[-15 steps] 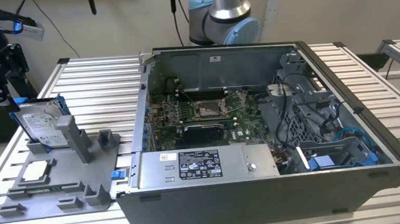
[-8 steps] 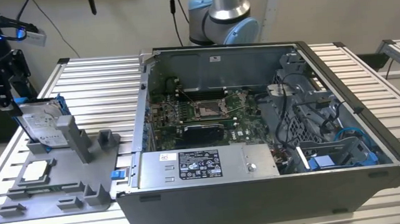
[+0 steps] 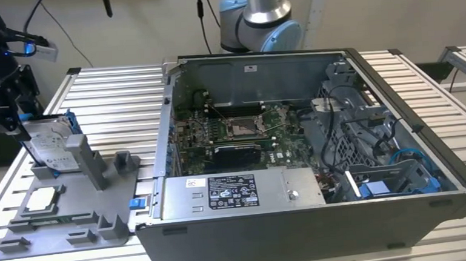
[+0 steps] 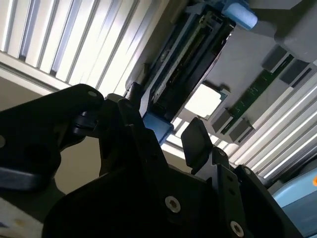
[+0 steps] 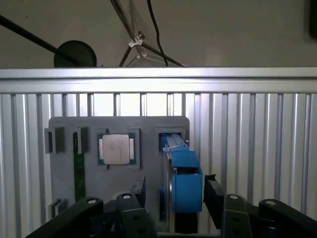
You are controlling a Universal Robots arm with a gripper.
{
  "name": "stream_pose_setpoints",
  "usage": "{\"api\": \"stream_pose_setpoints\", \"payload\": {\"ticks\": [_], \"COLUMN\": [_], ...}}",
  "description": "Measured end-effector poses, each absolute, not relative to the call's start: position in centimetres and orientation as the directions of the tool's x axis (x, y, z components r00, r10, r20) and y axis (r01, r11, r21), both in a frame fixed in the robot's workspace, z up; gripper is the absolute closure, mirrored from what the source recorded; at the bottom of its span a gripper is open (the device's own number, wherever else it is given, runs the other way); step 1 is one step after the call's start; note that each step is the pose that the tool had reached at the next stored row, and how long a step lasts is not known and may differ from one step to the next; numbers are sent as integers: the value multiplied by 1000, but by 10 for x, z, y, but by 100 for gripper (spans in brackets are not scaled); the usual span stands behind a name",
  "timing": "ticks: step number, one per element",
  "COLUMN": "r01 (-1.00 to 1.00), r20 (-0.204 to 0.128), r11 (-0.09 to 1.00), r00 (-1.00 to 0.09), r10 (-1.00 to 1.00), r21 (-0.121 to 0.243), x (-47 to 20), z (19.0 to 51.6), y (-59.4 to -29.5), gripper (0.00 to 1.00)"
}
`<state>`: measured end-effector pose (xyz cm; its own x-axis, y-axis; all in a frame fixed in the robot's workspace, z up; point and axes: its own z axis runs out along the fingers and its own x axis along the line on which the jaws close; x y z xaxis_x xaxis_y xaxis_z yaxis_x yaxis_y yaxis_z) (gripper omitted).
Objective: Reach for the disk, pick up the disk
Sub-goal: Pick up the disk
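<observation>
The disk (image 3: 53,146) stands on edge in a slot of the grey holder (image 3: 76,222) at the exterior view's left, its white label facing out and a blue bracket round its edges. My gripper (image 3: 20,131) hangs right over its top end. In the first wrist view the disk's (image 5: 184,173) blue edge runs between the two black fingers (image 5: 139,186), and my gripper (image 5: 175,184) is open with a gap on each side. In the second wrist view the disk (image 4: 190,59) appears edge-on, with my gripper (image 4: 163,131) straddling its blue end.
A small square chip (image 5: 115,148) lies in a pocket of the holder beside the disk. The open computer case (image 3: 300,163) fills the table at the exterior view's right. The arm's base (image 3: 259,19) stands behind it. The table (image 3: 117,95) is ribbed aluminium.
</observation>
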<state>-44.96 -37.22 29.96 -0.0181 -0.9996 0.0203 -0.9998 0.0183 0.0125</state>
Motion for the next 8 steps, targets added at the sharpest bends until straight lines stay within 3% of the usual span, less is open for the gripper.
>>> {"api": "stream_pose_setpoints", "payload": {"ticks": [8], "r01": [-1000], "r20": [19], "r11": [18], "r00": [-18], "r10": [-1000], "r21": [12], "x": [-450], "z": [292], "y": [-372], "gripper": [0]}}
